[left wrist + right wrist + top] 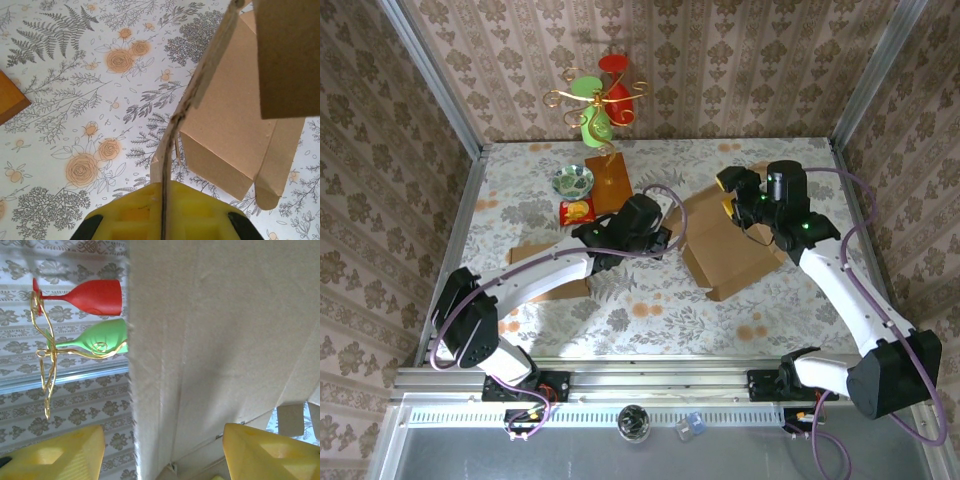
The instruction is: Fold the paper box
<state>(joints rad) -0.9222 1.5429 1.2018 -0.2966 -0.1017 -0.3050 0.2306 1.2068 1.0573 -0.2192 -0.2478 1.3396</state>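
The left pincer [660, 238] is clamped shut on the thin edge of one flap [200, 85] of the paper box [735, 255], which lies half-formed just right of the middle of the desk [650, 310], at 3 o'clock from that pincer. Since it is held by an edge alone, a hard pull could crease or tear the flap, or drag the whole box across the desk. At the box's 12 o'clock end the right pincer [732, 207] stands part open astride an upright panel. Its fingers [55, 457] sit either side with a gap showing, so it holds nothing. If it closes off-square, the panel may buckle rather than fold on its score, and the unheld side could spring back.

Beneath the left arm, at 9 o'clock from the box, lies a flat cardboard sheet [523, 255]. Between 9 and 10 o'clock are a red packet [578, 211] and a small bowl [574, 181], near enough that a swing of the left elbow could hit them. Just right of them a wooden base [611, 180] carries a wire stand [582, 95] holding a red glass [95, 296] and a green glass [97, 337], well clear at 10 o'clock.
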